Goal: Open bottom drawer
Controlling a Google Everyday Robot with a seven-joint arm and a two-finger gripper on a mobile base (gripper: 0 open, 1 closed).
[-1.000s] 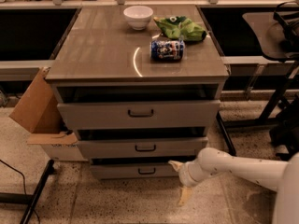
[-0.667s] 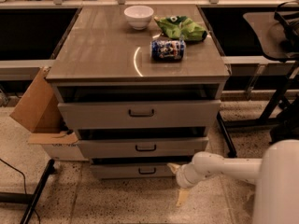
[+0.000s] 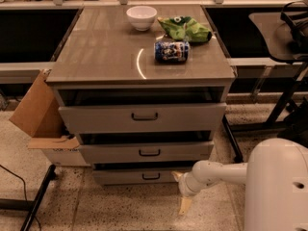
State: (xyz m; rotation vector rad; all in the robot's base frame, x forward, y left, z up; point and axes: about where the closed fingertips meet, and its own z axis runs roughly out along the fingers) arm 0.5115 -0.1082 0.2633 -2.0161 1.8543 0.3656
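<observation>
Hovering low by the floor in the camera view, the gripper (image 3: pixel 181 191) is sitting just off the right end of the bottom drawer (image 3: pixel 120 176) with its two pale fingers (image 3: pixel 184 207) spread apart: one is pointing up toward the drawer's right corner, the other is angling down at the speckled floor (image 3: pixel 120 211). Whether the upper tip is touching the drawer front I cannot tell. That drawer is lying lowest in the grey cabinet (image 3: pixel 139 61), under the middle drawer (image 3: pixel 110 153) and the top drawer (image 3: pixel 96 118), and its small dark handle (image 3: pixel 151 176) is showing left of the gripper, nothing gripping it. The white arm (image 3: pixel 221 171) is reaching in from the right. On the cabinet top a white bowl (image 3: pixel 141 17), a green bag (image 3: pixel 185 28) and a can (image 3: pixel 172 51) lying on its side are resting near the back. A cardboard box (image 3: pixel 36 112) is leaning against the cabinet's left side.
</observation>
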